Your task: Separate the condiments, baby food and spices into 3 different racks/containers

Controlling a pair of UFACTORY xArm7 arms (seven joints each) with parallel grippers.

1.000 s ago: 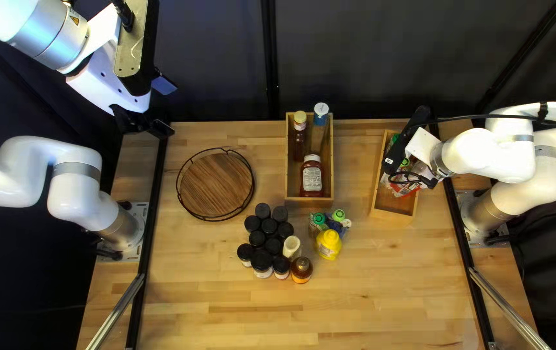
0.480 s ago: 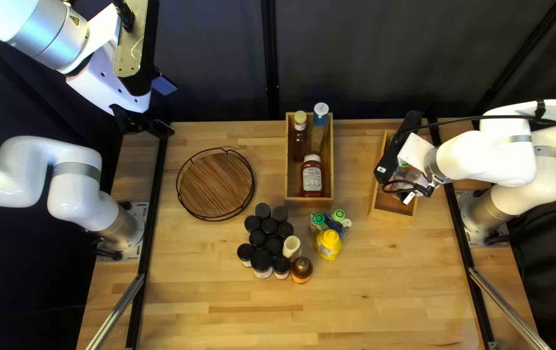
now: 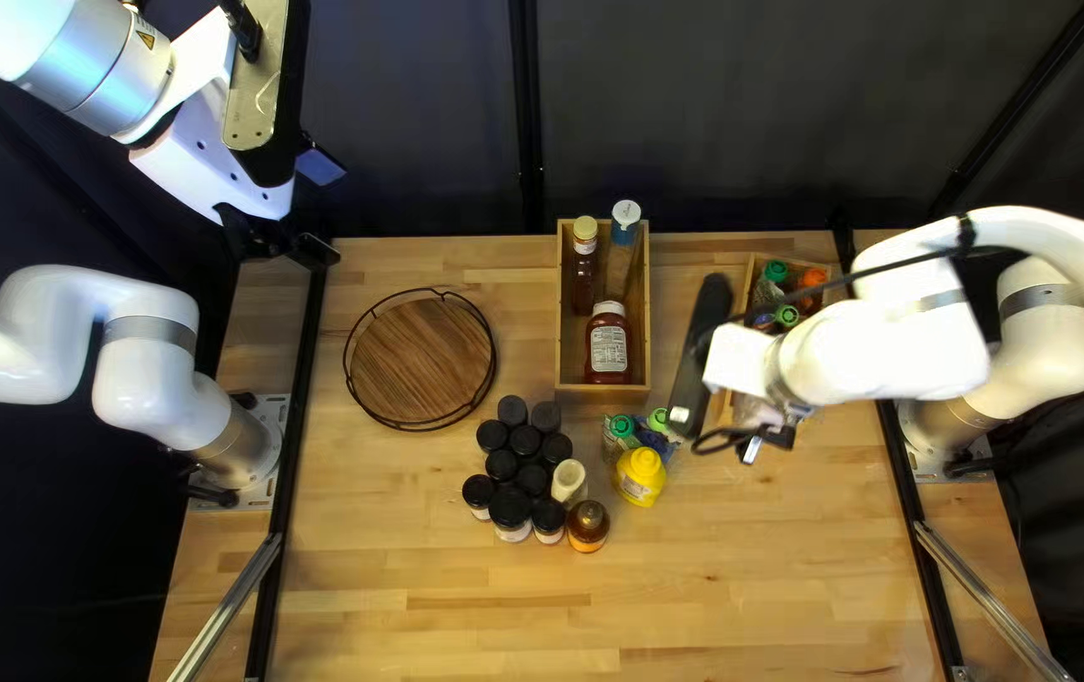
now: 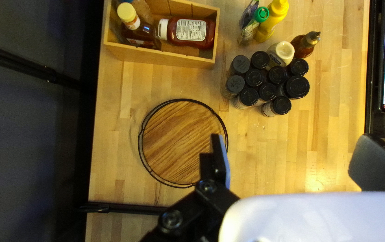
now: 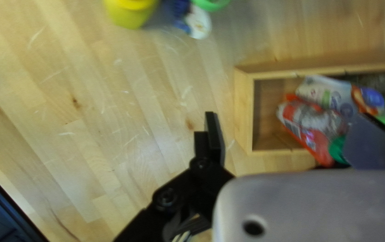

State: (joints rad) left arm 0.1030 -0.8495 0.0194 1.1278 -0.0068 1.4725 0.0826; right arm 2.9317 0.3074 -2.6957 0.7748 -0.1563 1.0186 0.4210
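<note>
Roughly a third to half done, my read.

Condiments: ketchup bottle [image 3: 607,350], yellow-capped bottle [image 3: 583,268] and blue-capped bottle [image 3: 623,259] are in the middle box [image 3: 605,394] at the far edge of the surface [image 3: 441,594]. Left to do: yellow squeeze bottle [image 3: 640,476], pale bottle [image 3: 568,483], amber bottle [image 3: 587,524], all mid-surface.

Baby food: several pouches [image 5: 309,125] in the right box [image 5: 244,116], toward the far right corner. A few loose pouches [image 3: 652,441] sit beside the yellow bottle, so that group's probably next and close to finished.

Spices: not started. Ten black-capped jars [image 3: 500,465] bunched mid-surface, all outside the round tray [image 3: 422,360] toward the far left corner, likely their rack. Biggest chunk left.

Right hand [image 5: 286,116]: released, fingers apart, nothing between them, beside the right box. Left hand [image 4: 291,141]: also released, holding nothing, raised by the far left corner. Could start on spices in parallel.
</note>
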